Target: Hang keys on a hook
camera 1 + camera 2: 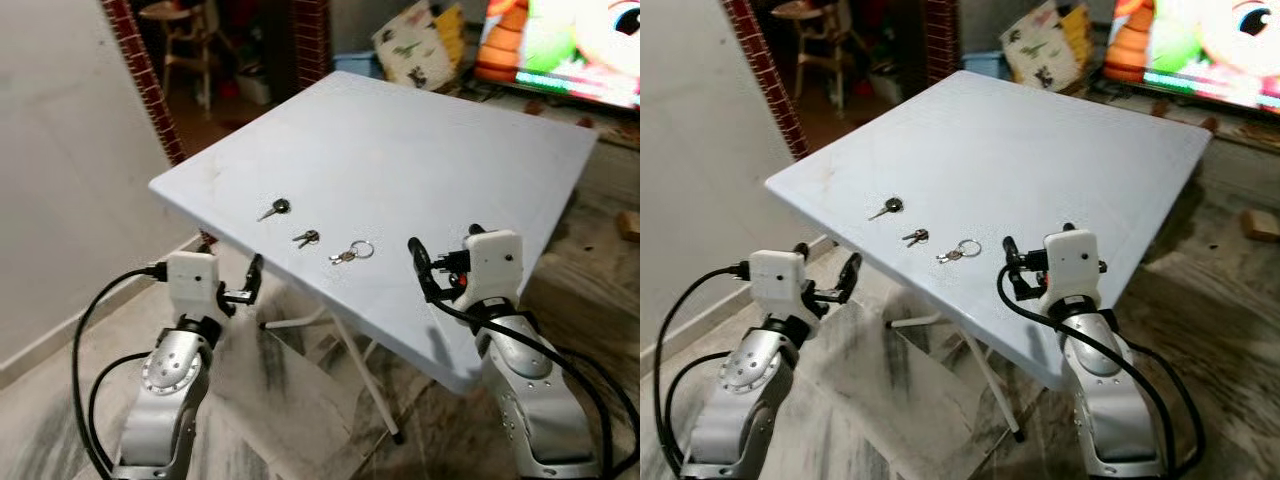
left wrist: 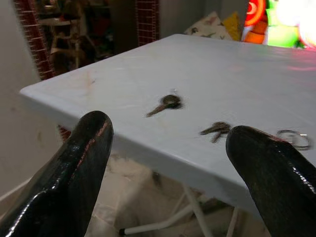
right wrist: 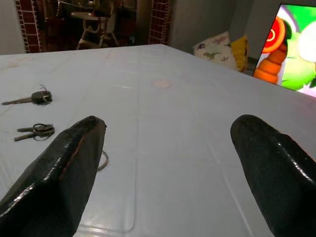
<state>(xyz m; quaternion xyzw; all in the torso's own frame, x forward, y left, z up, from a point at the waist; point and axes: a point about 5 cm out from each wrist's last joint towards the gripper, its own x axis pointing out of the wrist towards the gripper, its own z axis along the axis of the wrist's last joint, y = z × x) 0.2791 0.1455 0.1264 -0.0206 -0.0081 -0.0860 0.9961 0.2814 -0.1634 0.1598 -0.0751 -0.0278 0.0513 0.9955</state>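
Three sets of keys lie in a row near the front edge of a white folding table point(image 1: 400, 150): a black-headed key point(image 1: 275, 208), a small pair of keys point(image 1: 306, 237), and keys on a silver ring point(image 1: 352, 251). My left gripper point(image 1: 825, 262) is open. It sits higher than the tabletop, just off the table's near corner, facing the keys. My right gripper point(image 1: 445, 250) is open over the front edge, a short way right of the ring keys. In the left wrist view the black-headed key point(image 2: 165, 103) shows between the fingers point(image 2: 74, 173).
A white wall point(image 1: 60, 150) runs along the left, ending at a brick pillar point(image 1: 145, 75). A wooden chair point(image 1: 185, 35) stands behind it. A lit television point(image 1: 570, 45) and cushions point(image 1: 420, 45) are beyond the table. The table's legs point(image 1: 355, 360) stand on marble floor.
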